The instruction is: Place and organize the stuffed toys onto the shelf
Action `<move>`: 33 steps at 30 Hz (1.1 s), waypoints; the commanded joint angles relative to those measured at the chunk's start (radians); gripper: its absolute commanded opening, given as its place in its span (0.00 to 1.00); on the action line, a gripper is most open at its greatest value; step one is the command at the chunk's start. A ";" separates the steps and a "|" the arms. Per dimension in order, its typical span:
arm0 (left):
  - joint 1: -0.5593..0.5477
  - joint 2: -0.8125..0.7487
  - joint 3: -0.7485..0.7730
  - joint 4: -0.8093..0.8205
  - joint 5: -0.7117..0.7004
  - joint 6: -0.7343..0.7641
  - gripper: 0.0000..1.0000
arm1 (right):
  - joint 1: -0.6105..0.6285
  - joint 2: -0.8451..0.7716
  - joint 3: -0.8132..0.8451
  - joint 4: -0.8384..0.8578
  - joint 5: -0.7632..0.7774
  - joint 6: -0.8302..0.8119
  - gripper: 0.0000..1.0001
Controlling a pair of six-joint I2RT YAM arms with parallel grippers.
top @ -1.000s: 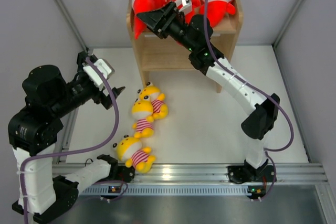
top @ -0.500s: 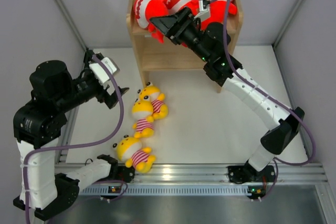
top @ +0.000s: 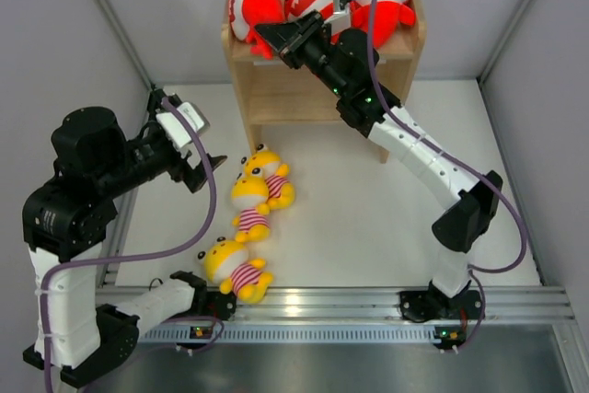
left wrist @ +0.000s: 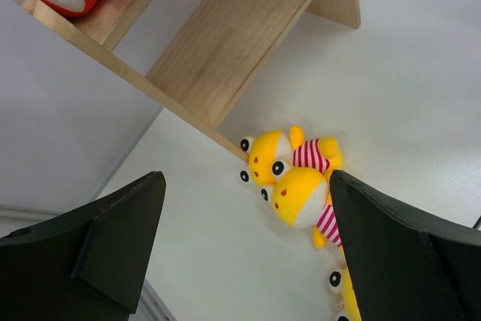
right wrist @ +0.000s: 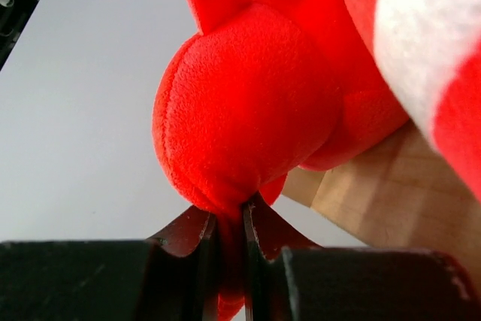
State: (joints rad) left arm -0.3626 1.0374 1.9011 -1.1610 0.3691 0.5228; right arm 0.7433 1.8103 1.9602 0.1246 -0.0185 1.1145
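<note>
White table [top: 368, 218]: right end effector [right wrist: 231, 223] clamps shark [top: 250, 2], shelf [top: 285, 103] edge; left end effector [top: 204, 170] apart.

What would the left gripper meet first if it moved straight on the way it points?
Probably the wooden shelf; depth is unclear, so it might reach the table first.

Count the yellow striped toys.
3, all on the table in front of the shelf: rear toy touching middle toy, near toy by the left arm's base. None looks hidden.
</note>
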 commanded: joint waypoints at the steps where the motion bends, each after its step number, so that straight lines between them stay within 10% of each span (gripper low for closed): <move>1: 0.002 -0.014 -0.005 0.006 0.008 0.005 0.97 | 0.005 0.078 0.097 -0.058 0.012 0.041 0.07; 20: 0.002 0.010 -0.005 0.018 0.018 0.006 0.95 | 0.053 -0.124 -0.057 -0.115 0.172 -0.170 0.88; 33: -0.067 0.387 0.124 0.313 -0.177 0.042 0.99 | 0.038 -0.138 -0.064 -0.117 0.130 -0.150 0.91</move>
State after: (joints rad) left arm -0.3992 1.3994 1.9774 -0.9298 0.2466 0.5179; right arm 0.7891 1.7233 1.8912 -0.0162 0.1112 0.9691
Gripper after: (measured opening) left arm 0.984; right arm 0.906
